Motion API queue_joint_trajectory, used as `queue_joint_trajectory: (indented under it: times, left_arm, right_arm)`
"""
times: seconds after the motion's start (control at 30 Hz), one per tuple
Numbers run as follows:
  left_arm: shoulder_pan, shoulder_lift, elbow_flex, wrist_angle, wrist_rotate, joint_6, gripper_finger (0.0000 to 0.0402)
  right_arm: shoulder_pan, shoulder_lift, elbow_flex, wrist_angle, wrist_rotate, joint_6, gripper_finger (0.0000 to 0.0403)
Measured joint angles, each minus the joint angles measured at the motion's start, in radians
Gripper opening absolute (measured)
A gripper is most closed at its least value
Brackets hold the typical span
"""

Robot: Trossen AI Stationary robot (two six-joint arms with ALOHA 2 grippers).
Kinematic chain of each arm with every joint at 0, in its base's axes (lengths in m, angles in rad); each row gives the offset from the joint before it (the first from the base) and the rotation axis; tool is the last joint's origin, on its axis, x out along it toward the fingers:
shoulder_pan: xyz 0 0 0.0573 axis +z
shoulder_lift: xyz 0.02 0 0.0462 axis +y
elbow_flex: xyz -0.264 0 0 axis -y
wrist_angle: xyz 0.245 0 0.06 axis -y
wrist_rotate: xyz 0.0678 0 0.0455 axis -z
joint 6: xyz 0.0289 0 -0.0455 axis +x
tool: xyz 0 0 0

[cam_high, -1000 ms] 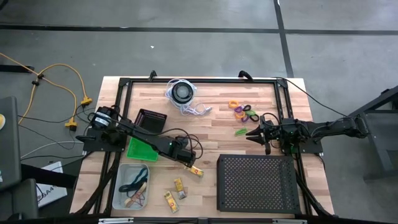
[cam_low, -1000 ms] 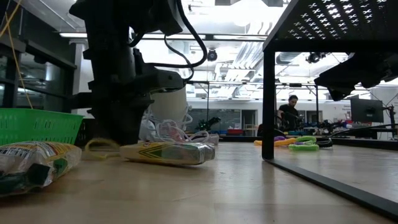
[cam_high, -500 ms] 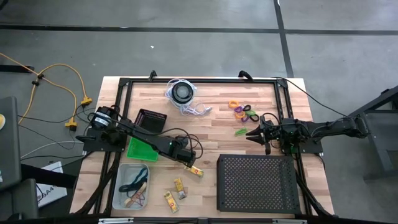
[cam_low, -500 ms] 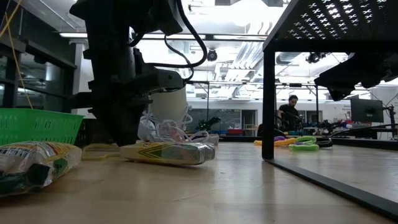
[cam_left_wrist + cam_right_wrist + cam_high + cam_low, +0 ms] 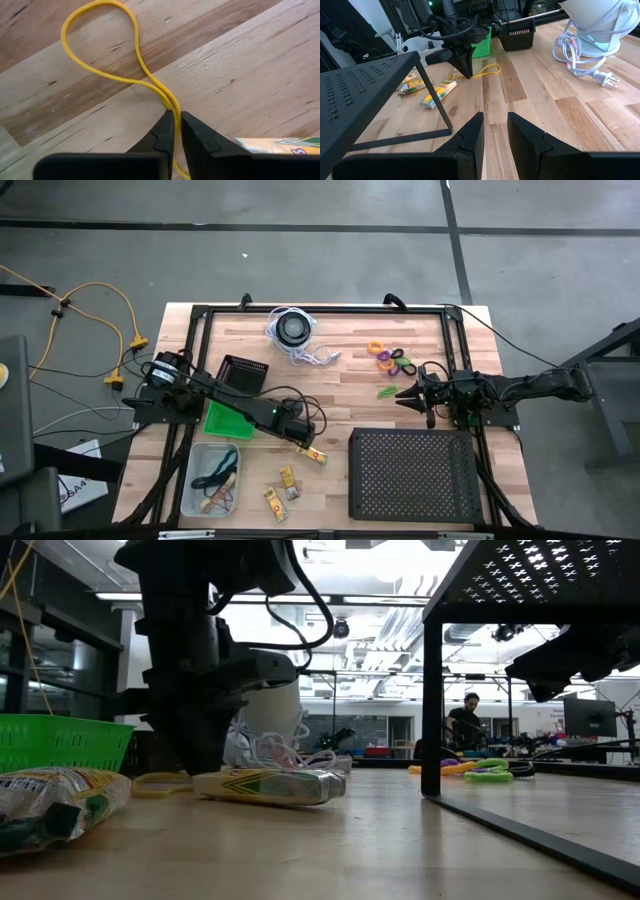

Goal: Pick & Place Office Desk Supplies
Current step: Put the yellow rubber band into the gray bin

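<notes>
A yellow rubber band (image 5: 64,37) lies on the wooden table, its loop stretched away from my left gripper (image 5: 177,122). That gripper (image 5: 300,437) stands near the table's middle left, pointing down, shut on the band's near end. Yellow packets (image 5: 316,454) (image 5: 288,477) (image 5: 274,498) lie flat close by. Coloured rings (image 5: 392,360) and a green clip (image 5: 386,392) lie at the far right. My right gripper (image 5: 405,393) hangs level beside them, open with nothing between its fingers (image 5: 470,135). My left gripper pinches the band's narrow end, where its two strands run together (image 5: 170,102), between its two fingertips. The fingers come from above, pointing steeply down. The band's loop lies slack on the table beyond them.
A clear bin (image 5: 190,480) with rubber bands sits at the near left. A green basket (image 5: 228,420) and a black basket (image 5: 243,373) stand beside the left arm. A black perforated stand (image 5: 412,473) fills the near right. A round disc with white cord (image 5: 294,328) sits far.
In the low view the yellow band's loop beside my left gripper has sunk from a raised arch to lie flatter on the table. Both arms have kept their places.
</notes>
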Motion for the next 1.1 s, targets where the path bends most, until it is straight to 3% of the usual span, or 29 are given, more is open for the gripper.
queue_joint_trajectory:
  times: [0.27, 1.1]
  left_arm:
    - [-0.007, 0.000, 0.000, 0.007, 0.007, -0.013, 0.0059]
    - [-0.058, 0.000, 0.002, 0.002, 0.023, -0.097, 0.0052]
  right_arm:
    - [0.000, 0.000, 0.000, 0.000, 0.000, 0.000, 0.0073]
    - [0.000, 0.000, 0.000, 0.000, 0.000, 0.000, 0.0073]
